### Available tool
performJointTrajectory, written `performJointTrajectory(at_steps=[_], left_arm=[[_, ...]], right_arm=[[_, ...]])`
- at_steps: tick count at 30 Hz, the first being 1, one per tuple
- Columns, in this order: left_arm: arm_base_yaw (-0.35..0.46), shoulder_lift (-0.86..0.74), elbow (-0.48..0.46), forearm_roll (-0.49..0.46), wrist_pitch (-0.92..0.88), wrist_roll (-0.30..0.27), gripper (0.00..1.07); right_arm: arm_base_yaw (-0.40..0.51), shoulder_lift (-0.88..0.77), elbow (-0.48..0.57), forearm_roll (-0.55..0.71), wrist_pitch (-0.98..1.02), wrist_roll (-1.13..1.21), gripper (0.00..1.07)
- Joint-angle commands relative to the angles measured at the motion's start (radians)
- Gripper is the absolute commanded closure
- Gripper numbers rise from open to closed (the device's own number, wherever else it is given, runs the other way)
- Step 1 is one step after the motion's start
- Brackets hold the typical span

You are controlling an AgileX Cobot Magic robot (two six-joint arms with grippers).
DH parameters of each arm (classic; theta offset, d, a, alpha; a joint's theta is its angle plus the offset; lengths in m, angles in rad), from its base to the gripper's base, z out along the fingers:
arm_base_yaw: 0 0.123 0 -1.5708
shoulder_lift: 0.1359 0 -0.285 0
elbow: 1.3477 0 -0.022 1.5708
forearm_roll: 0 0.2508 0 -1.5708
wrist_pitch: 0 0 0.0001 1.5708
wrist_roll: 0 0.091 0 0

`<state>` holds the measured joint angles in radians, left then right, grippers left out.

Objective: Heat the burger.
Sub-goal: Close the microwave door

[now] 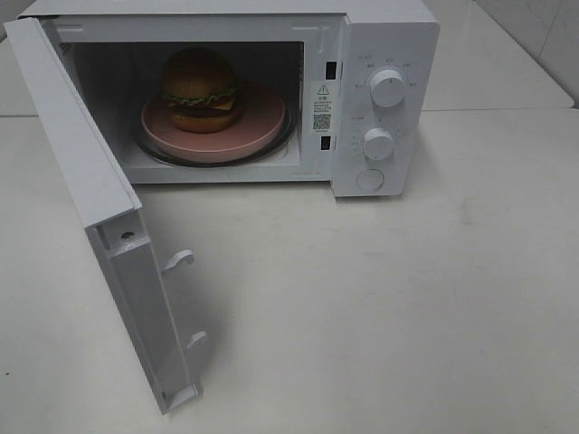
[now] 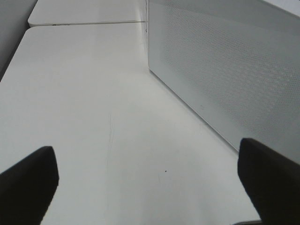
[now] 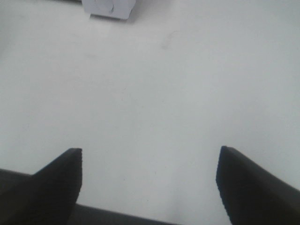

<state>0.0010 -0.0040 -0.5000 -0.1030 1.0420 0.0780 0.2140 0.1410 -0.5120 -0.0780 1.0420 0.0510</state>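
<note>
Open microwave door (image 1: 136, 289), white tabletop (image 1: 380, 298), burger (image 1: 201, 88) inside, possibly tiled wall (image 1: 543, 27), both jaws spread empty.

Right pincer (image 3: 150, 151), seen from its own wrist camera. The two dark fingers (image 3: 56, 183) are spread wide apart, and only the white counter (image 3: 150, 93) and a dark strip past its edge show in the gap between them. One finger has fine ribbing along its inner edge. The tips taper to blunt wedges. The view does not settle whether they hang above the counter or touch it. Far ahead of the pincer, well apart from it, stands the lower corner of a white appliance (image 3: 108, 7), cut off by the frame edge. A faint grey smudge (image 3: 168, 40) marks the counter near that corner.
</note>
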Motion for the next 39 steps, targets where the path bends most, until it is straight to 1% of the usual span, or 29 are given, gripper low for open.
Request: performJointTrajectory(at_steps=[1, 3, 4, 5, 6, 39], left_arm=[[0.002, -0.026, 0.003, 0.000, -0.003, -0.007, 0.09], [0.002, -0.026, 0.003, 0.000, -0.003, -0.007, 0.09], [0.002, -0.026, 0.003, 0.000, -0.003, -0.007, 0.09], [0.002, -0.026, 0.003, 0.000, -0.003, -0.007, 0.09], [0.002, -0.026, 0.003, 0.000, -0.003, -0.007, 0.09], [0.002, -0.021, 0.003, 0.001, -0.003, -0.008, 0.09]], right_arm=[[-0.049, -0.066, 0.006, 0.008, -0.005, -0.009, 0.31], [-0.096, -0.137, 0.006, 0.008, -0.005, -0.009, 0.31], [-0.096, -0.137, 0.006, 0.008, -0.005, -0.009, 0.31], [-0.119, -0.175, 0.006, 0.008, -0.005, -0.007, 0.31], [-0.132, -0.172, 0.006, 0.010, -0.005, -0.004, 0.32], [-0.132, -0.172, 0.006, 0.008, -0.005, -0.001, 0.33]])
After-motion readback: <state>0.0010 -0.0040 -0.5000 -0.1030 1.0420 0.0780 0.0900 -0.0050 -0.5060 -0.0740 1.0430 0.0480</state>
